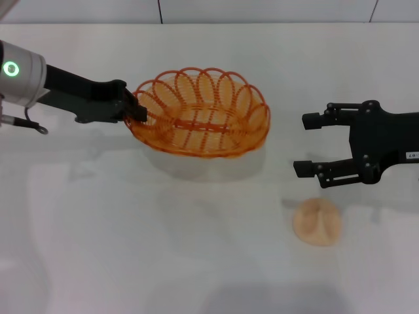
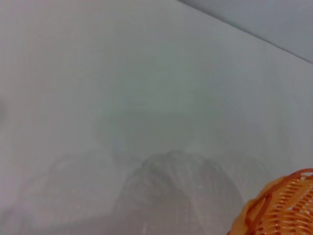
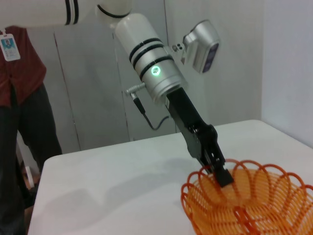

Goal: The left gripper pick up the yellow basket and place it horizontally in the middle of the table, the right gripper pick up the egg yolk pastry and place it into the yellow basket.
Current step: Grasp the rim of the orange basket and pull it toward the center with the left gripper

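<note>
Head view, nearest first. The egg yolk pastry (image 1: pixel 317 222), a pale domed bun with creases meeting at its top, lies on the table (image 1: pixel 131 261) at about 5 o'clock from the centre, touched by nothing.

Just beyond it, at about 3 o'clock, my right gripper (image 1: pixel 309 144) hangs over the white surface with its two black fingers spread wide apart and nothing between them. The pastry sits at about 6 o'clock from those fingertips, near but apart. A small white label shows on the arm behind the claw.

Farther off, at about 12 o'clock from the table's centre, is the yellow basket (image 1: pixel 203 114), an oval of orange-amber wire loops with a scalloped rim. It tilts, its far rim higher than its near one, and a pale shadow lies under it. My left gripper (image 1: pixel 139 112) reaches in from 9 o'clock and is clamped on the basket's rim at the basket's own 9 o'clock end.

Right wrist view: the left gripper (image 3: pixel 222 174) pinches a rim loop of the basket (image 3: pixel 254 205). A person (image 3: pixel 24 122) in a dark red top stands past the table's far edge.

Left wrist view: only a rim edge of the basket (image 2: pixel 281 208) shows, above the bare table (image 2: pixel 122 98).
</note>
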Robot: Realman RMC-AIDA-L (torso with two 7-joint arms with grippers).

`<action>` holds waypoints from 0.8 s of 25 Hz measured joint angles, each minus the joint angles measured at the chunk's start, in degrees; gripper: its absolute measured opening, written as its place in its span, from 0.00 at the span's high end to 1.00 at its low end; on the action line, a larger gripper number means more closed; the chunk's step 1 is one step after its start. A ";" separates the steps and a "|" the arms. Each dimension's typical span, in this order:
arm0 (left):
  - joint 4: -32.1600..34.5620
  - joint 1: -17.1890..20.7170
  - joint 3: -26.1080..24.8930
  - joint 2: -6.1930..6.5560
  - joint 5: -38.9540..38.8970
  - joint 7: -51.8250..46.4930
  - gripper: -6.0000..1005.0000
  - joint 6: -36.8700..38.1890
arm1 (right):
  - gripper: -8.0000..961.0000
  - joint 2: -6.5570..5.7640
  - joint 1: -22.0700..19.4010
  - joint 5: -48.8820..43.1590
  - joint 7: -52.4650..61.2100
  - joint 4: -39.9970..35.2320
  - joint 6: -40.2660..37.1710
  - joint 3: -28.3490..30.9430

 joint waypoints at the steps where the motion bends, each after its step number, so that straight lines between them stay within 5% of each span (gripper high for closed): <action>1: -0.33 0.00 0.07 -0.04 -0.28 -0.41 0.91 0.04 | 0.14 0.01 0.00 0.17 0.00 -0.08 -0.20 -0.01; 20: -3.86 -0.79 1.34 0.05 5.27 -5.40 0.88 1.28 | 0.14 0.02 0.77 0.39 -0.09 -0.30 -1.60 -0.60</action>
